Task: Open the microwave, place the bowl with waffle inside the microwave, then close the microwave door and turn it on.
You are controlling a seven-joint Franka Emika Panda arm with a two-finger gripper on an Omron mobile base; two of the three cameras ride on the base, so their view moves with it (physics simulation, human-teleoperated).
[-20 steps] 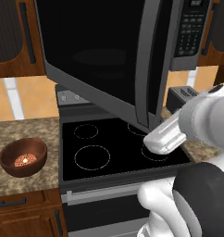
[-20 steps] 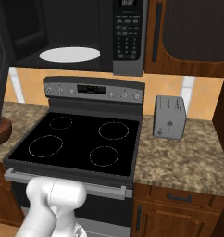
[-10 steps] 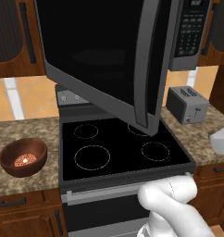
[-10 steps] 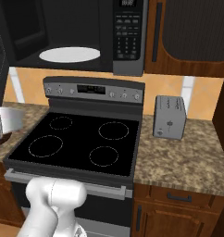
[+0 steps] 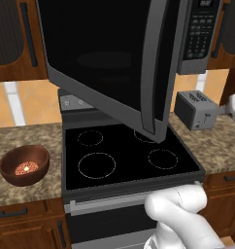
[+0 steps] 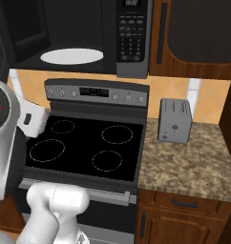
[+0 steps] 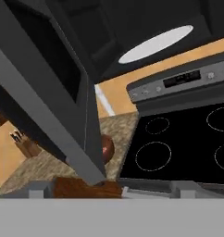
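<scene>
Right, the door (image 5: 109, 63) hangs swung wide over the stove (image 5: 129, 155), and the microwave (image 6: 79, 33) cavity is bare, its white turntable (image 6: 72, 56) waiting. So the opening step looks done to me, and fetching the bowl is what's in hand. My fingers aren't clear in any view; by my own reckoning they are spread as wide as they go, with nothing in them. The bowl (image 5: 24, 164) sits on the surface (image 5: 22, 141) left of the stove, well apart from the microwave, with the waffle (image 5: 26, 168) lying in its bottom. From my hand's camera I catch just a sliver of that bowl (image 7: 106, 147) peeking past the door's edge. Next, I reckon, I must swing low and left under the door, come down on the rim, and pinch it without tipping the waffle out.
</scene>
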